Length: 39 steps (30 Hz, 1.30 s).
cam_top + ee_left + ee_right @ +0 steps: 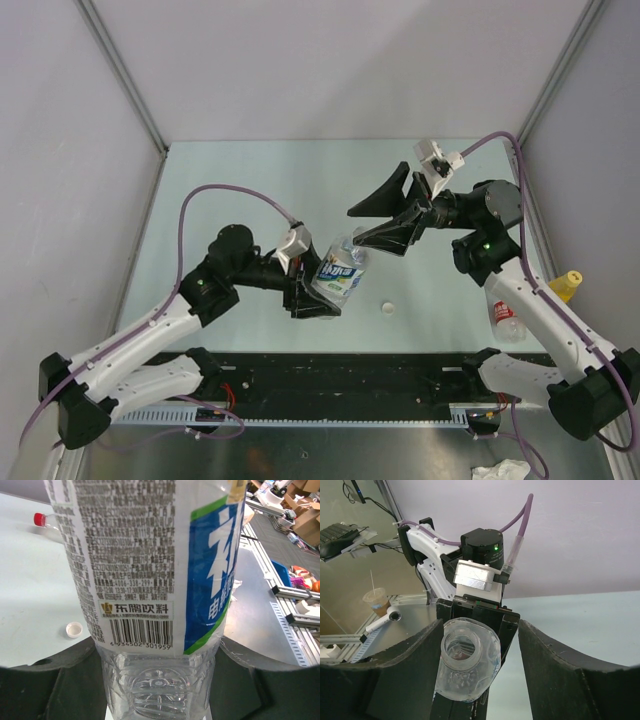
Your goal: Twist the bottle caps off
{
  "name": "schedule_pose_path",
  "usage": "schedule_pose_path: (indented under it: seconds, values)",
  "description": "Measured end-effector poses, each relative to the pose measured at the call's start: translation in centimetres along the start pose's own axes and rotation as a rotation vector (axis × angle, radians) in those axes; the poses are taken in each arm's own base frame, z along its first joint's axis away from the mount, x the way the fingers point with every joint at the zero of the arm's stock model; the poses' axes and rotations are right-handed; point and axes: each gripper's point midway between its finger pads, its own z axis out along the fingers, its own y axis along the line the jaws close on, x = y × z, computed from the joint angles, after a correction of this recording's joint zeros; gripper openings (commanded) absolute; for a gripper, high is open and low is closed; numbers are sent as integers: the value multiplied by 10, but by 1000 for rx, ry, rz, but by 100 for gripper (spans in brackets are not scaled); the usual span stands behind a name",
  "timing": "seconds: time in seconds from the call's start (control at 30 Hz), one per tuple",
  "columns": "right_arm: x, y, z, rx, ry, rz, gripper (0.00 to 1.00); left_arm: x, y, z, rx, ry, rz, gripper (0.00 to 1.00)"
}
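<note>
We count three bottles. The bottle with the blue-green label (340, 268) is clamped at its base by the left gripper (318, 300) and held above the table (250, 180); its neck is open toward the right gripper (355, 226), and its clear walls show no liquid that we can make out. The right gripper's jaws are spread wide to either side of that open neck, touching nothing. The red-label bottle (507, 318) lies on the table beside the right arm, its contents too small to tell. The third bottle (560, 293), mostly hidden behind that arm, shows yellow. We count three caps: the white cap (387, 307) lies loose on the table, the red cap (39, 518) sits on its bottle, and the yellow cap (570, 275) on its own bottle.
</note>
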Motion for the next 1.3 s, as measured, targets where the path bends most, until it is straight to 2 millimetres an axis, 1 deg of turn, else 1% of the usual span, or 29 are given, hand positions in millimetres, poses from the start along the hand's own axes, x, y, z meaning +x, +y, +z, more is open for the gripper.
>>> schedule_pose_path:
  seconds: [0.2,0.27,0.47,0.63,0.7,0.77,0.8,0.9,1.0,1.13,1.2,1.3]
  values:
    - [0,-2,3,-3,-9,1,81,-2,2,-2,-27,-11,23,0]
    - [0,-3,4,-6,-11,8,83,-2,2,-3,-36,-14,32,0]
    - [0,-2,7,-19,-17,24,85,-3,3,-4,-53,-23,48,0]
    - [-2,-1,8,-25,-23,28,94,-6,6,-5,-79,-34,68,0]
    - [3,5,8,-55,-2,35,95,-11,13,-6,-125,-56,73,0]
    - [7,12,10,-91,18,42,95,-17,25,-8,-189,-81,80,0]
    - [8,13,11,-95,17,38,95,-17,26,-8,-196,-82,81,0]
    - [8,12,11,-93,20,36,92,-18,30,-8,-222,-87,80,0]
    - [9,9,11,-81,20,36,87,-18,31,-9,-230,-86,78,0]
    - [10,5,11,-60,15,39,70,-17,32,-9,-232,-83,80,0]
    - [9,2,12,-43,8,45,59,-17,31,-9,-228,-82,82,0]
    - [8,-2,12,-21,-3,53,49,-17,29,-8,-217,-80,88,0]
